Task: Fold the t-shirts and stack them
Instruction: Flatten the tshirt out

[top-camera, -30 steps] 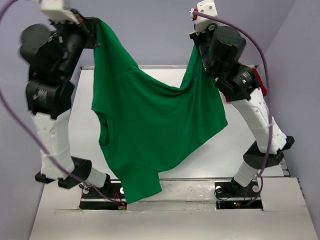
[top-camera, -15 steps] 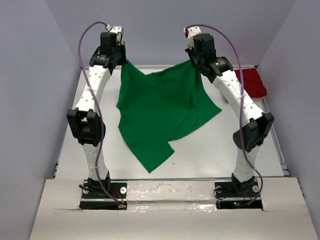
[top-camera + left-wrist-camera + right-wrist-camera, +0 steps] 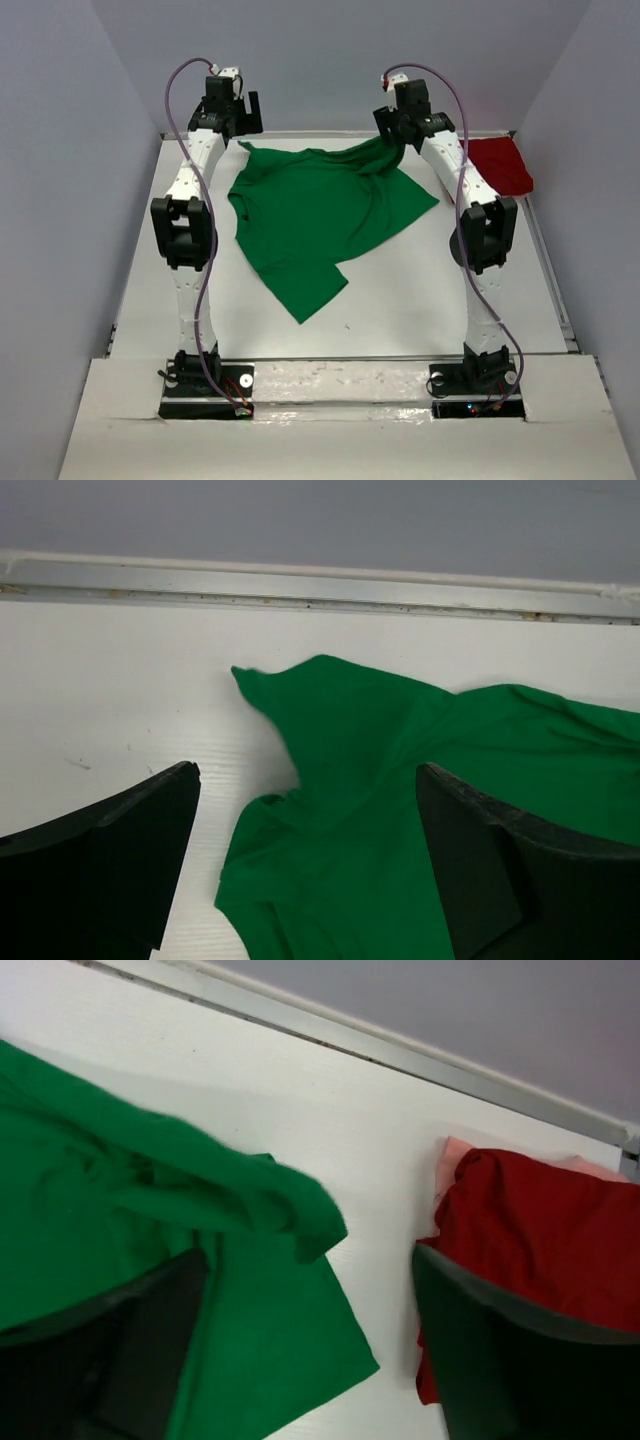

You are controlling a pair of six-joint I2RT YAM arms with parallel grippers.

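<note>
Left gripper (image 3: 308, 800) and right gripper (image 3: 310, 1260) have let go, jaws spread. The green shirt (image 3: 320, 215), hanging before, now lies rumpled at far middle. Red shirt (image 3: 502, 165) is far right, its left edge hidden behind the right arm (image 3: 452, 165).

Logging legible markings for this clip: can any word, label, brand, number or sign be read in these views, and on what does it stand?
No readable text in any view.
The green t-shirt and the dark red t-shirt are plain: no print or tag shows.
The table and its back rail carry no markings.
Any marking on the left arm or the right arm is too small to tell.
</note>
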